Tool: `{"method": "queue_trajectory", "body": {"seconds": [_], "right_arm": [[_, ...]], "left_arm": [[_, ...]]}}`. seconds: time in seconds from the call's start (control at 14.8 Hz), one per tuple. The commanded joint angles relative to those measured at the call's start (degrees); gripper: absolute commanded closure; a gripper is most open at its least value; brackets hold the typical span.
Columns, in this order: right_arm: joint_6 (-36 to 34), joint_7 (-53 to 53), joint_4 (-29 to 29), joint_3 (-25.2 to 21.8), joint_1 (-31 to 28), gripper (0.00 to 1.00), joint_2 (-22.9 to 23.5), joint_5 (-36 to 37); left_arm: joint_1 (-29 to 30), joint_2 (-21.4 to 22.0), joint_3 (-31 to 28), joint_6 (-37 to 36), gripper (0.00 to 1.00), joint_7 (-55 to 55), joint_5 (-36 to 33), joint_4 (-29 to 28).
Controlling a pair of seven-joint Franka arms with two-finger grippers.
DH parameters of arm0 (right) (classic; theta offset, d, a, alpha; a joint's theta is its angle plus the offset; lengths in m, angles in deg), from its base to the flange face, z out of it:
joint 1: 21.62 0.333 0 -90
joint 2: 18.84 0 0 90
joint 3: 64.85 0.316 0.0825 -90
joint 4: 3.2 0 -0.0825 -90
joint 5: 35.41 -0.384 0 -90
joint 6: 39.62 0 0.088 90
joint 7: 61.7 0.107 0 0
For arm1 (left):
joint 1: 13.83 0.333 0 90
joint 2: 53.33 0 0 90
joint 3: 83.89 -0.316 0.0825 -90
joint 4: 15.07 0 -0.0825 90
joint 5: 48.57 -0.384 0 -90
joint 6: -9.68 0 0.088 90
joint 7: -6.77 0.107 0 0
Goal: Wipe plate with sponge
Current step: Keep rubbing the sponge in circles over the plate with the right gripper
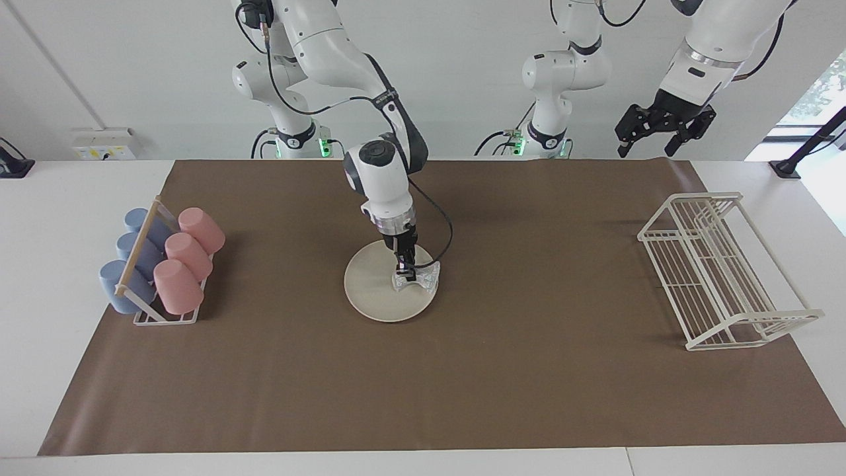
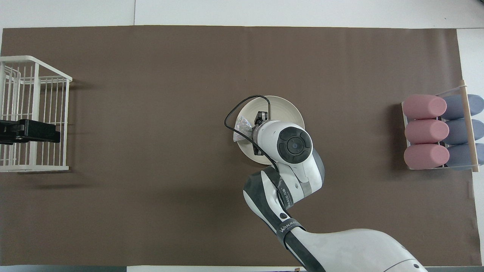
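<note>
A round cream-white plate lies flat on the brown mat in the middle of the table. My right gripper points straight down over it, shut on the sponge, a small silvery glittery pad pinched at its middle. The sponge rests on the plate's edge toward the left arm's end of the table. In the overhead view the right wrist hides much of the plate and the fingertips. My left gripper waits up in the air over the white wire rack, open and empty.
A white wire rack stands at the left arm's end of the brown mat. At the right arm's end a small rack holds pink and blue cups standing upside down.
</note>
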State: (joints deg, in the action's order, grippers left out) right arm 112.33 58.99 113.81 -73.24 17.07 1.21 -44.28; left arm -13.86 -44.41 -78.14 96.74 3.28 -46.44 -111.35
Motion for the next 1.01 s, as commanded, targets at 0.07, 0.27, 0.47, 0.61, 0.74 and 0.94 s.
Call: {"method": "queue_trajectory", "body": {"seconds": [0.07, 0.27, 0.47, 0.61, 0.74, 0.94], "right_arm": [[0.2, -2.5, 4.0, 0.1, -3.4, 1.0, -0.8, 0.3], [-0.4, -5.5, 5.6, -0.1, -6.6, 1.0, -1.0, 0.3], [-0.5, -10.6, 7.4, -0.1, -11.8, 1.0, -1.4, 0.3], [-0.4, -11.6, 7.5, -0.1, -13.2, 1.0, -1.4, 0.3], [-0.2, -10.9, 7.4, 0.0, -12.5, 1.0, -1.4, 0.3], [-0.1, -7.9, 6.8, 0.0, -9.6, 1.0, -1.4, 0.3]], "left_arm": [[-0.3, 0.9, 0.8, -0.2, 0.0, -0.7, 0.7, -0.5], [-0.3, 1.0, 0.8, -0.3, 0.0, -0.7, 0.7, -0.5], [0.1, 1.0, 0.7, -0.2, 0.0, -0.6, 0.7, -0.5], [0.3, 1.0, 0.6, -0.2, 0.0, -0.6, 0.7, -0.5], [-0.1, 1.0, 0.7, -0.2, 0.0, -0.7, 0.7, -0.5], [-0.2, 1.0, 0.7, -0.3, 0.0, -0.6, 0.7, -0.5]]}}
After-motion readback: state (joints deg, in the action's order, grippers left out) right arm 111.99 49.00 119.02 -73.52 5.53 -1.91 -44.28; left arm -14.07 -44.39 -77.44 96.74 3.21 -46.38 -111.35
